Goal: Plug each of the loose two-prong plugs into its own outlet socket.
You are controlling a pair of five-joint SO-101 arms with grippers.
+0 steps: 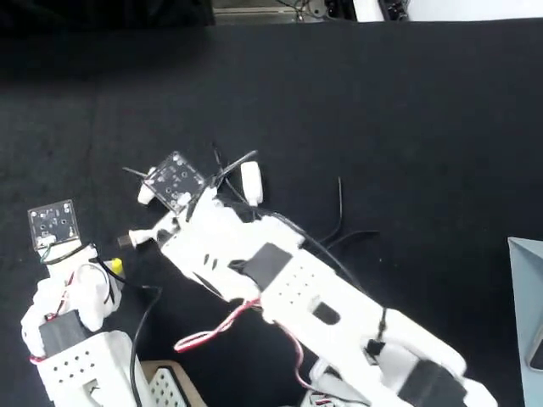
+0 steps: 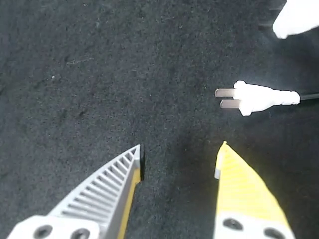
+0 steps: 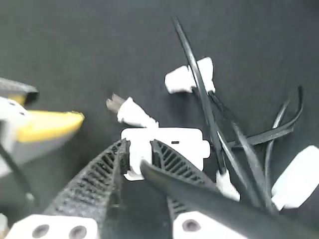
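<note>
A white two-prong plug [image 1: 140,236] lies on the black mat, prongs toward the left arm; it shows again as plug [image 2: 254,97] and plug [image 3: 130,112]. Its tail runs into a black cable. My right gripper [image 3: 138,147] has its black fingers closed on a white block's end, and in the high view this right gripper [image 1: 174,227] sits just behind the plug. My left gripper [image 2: 180,149] is open, a short way from the prongs, with nothing between its fingers. Two square camera boards sit on my arms. A second white plug [image 1: 251,181] lies beyond.
Black cables [image 3: 234,134] tangle around the right gripper and trail over the mat [image 1: 339,216]. A red-and-white wire [image 1: 212,332] hangs off the right arm. A grey object [image 1: 528,297] sits at the right edge. The far half of the mat [image 1: 382,102] is bare.
</note>
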